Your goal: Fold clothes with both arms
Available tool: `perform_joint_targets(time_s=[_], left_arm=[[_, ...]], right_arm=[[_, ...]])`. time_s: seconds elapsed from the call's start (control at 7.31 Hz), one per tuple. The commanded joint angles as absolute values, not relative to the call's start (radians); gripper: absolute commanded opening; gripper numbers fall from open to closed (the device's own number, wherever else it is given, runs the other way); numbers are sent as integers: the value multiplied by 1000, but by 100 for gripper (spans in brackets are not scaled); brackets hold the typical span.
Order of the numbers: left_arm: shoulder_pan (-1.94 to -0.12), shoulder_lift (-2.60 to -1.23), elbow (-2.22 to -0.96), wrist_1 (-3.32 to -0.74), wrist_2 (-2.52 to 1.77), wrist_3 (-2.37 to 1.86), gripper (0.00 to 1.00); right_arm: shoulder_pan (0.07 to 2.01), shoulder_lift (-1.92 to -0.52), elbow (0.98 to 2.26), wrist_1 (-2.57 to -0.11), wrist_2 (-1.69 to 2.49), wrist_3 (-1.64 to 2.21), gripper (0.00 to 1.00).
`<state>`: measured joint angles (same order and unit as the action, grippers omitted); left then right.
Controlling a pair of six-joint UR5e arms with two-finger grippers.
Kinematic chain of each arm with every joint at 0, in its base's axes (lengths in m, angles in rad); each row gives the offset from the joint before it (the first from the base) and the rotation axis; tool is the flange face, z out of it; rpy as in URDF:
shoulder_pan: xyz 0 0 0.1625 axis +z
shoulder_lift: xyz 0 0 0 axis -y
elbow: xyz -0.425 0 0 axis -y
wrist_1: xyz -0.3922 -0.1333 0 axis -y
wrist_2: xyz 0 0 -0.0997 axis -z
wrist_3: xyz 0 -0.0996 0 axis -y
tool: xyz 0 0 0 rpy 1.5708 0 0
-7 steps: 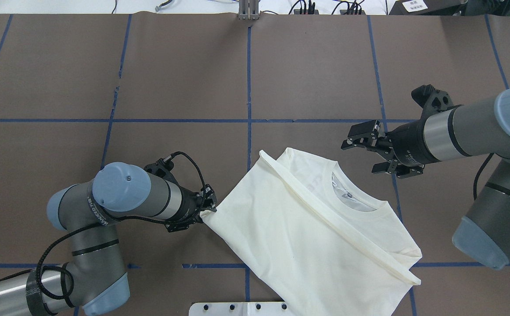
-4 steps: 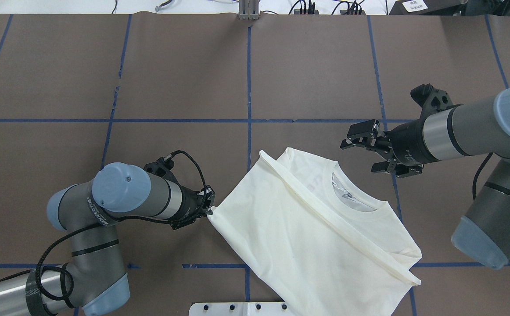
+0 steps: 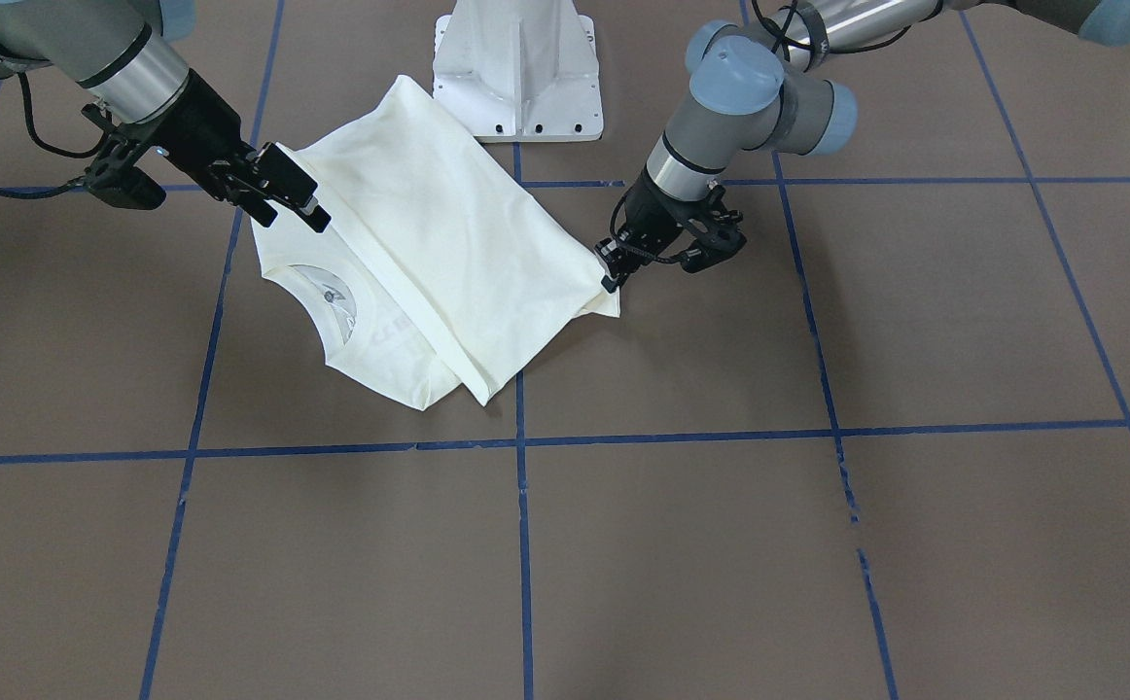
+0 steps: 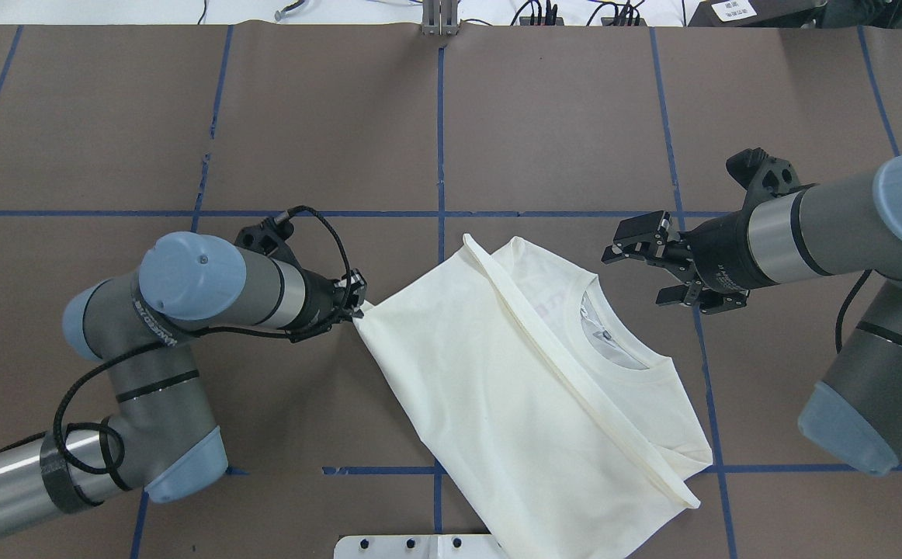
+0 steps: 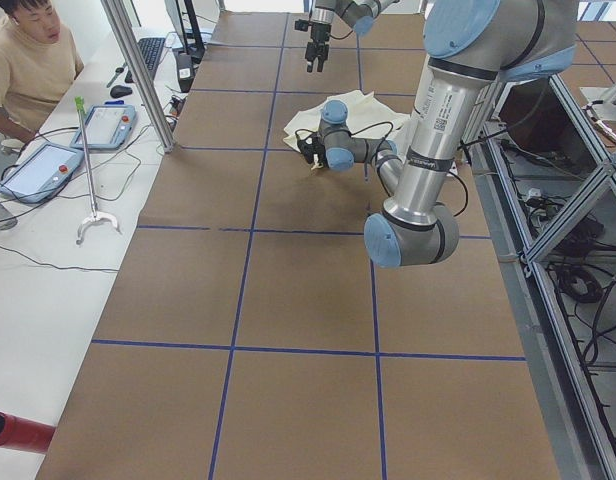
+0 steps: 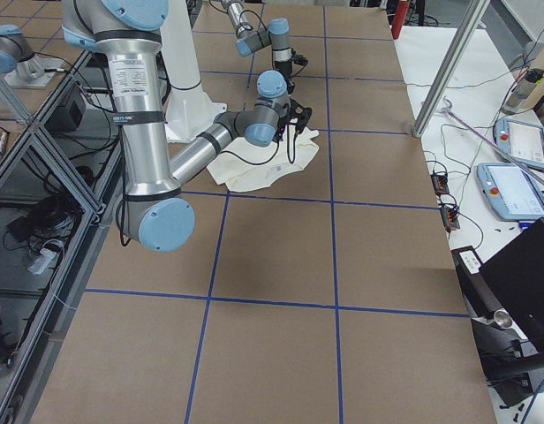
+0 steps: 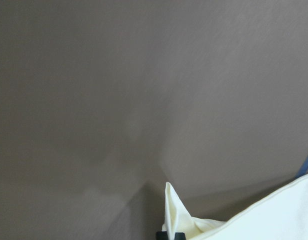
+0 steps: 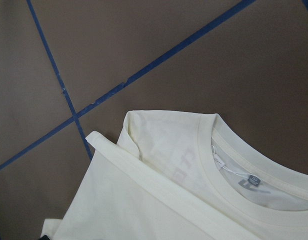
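The cream-white shirt [image 4: 497,396] lies folded on the brown table, with its ribbed collar [image 4: 614,365] toward my right side and a long fold ridge running diagonally across it. My left gripper [image 4: 357,306] is shut on the shirt's left corner, low over the table; the left wrist view shows that pinched corner [image 7: 174,212]. My right gripper [image 4: 639,270] hangs open just beyond the collar and shoulder, holding nothing. The right wrist view looks down on the collar [image 8: 229,172] and faint red lettering showing through the cloth. In the front view the shirt [image 3: 448,243] lies between the left gripper [image 3: 612,279] and the right gripper [image 3: 291,202].
The white pedestal base [image 4: 420,546] stands at the near table edge, touching the shirt's hem [image 3: 516,68]. Blue tape lines [image 4: 440,155] mark a grid on the table. A person [image 5: 28,60] sits beside tablets at the side bench.
My left gripper has moved away from the robot and slightly left with the corner in it. The shirt was dragged along, shifting away from the base and turning. The right arm has held still.
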<state>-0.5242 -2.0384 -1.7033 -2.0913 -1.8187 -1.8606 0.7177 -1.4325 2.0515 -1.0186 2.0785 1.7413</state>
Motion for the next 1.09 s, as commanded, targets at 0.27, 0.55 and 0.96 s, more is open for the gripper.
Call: perform_joint_targets(time_s=[0.27, 0.55, 0.96], left_arm=[[-731, -2429, -1128, -2287, -1809, -1703, 0], [-738, -2467, -1026, -2388, -1743, -1697, 28], [-747, -2244, -1458, -2304, -1840, -1698, 54]], right_arm=[[700, -1430, 2034, -1019, 2018, 1752, 100], [648, -1349, 1984, -1029, 1941, 1753, 100], [548, -1131, 1749, -1116, 1885, 1699, 100]])
